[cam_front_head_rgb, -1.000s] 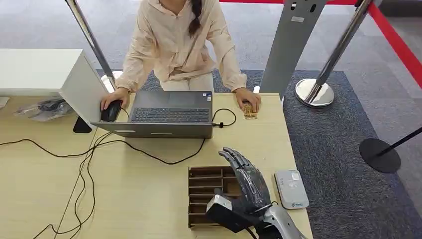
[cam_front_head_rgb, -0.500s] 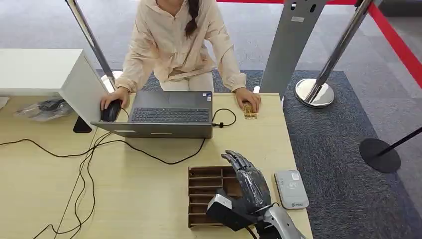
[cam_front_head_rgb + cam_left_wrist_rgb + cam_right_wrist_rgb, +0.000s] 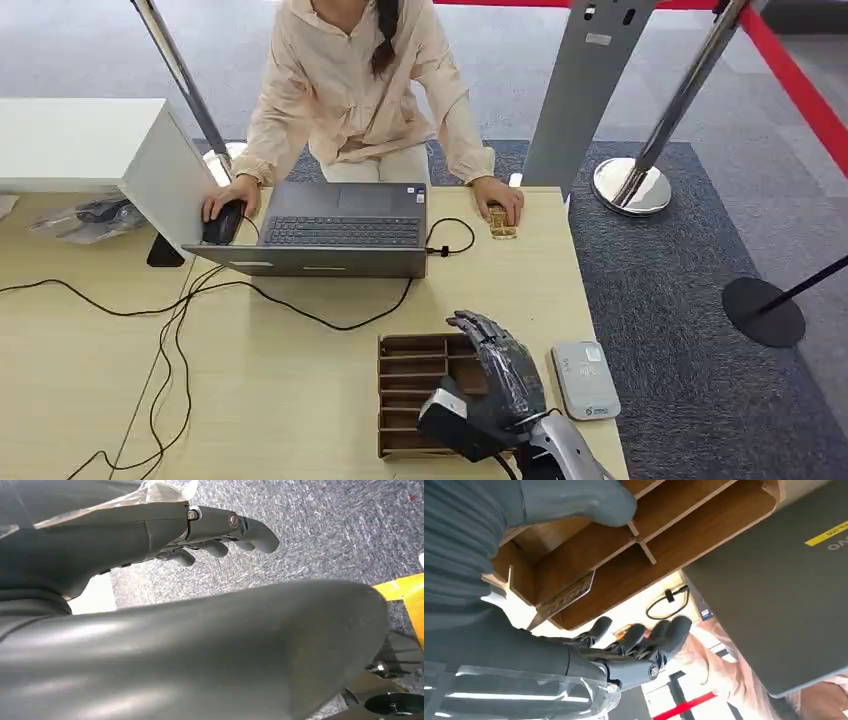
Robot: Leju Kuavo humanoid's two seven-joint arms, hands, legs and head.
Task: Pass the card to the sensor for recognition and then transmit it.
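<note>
- Card: a thin, pale, printed piece standing on edge in one slot of the brown divided tray, lower centre of the head view; I see it in the right wrist view, just beside my thumb.
- My right hand hovers over the tray's right part, fingers spread and loosely curved, holding nothing.
- My left hand hangs over grey carpet, fingers nearly straight, nothing in them.
- Risk, as I judge it: the slot is narrow and the card lies against a divider, so thick fingers may jam on the dividers, tip the light tray, or push the card flat.
- Risk: a weak pinch could drop the card before it reaches the grey sensor, just right of the tray.
- Farther out: a laptop and a seated person, upper centre.
</note>
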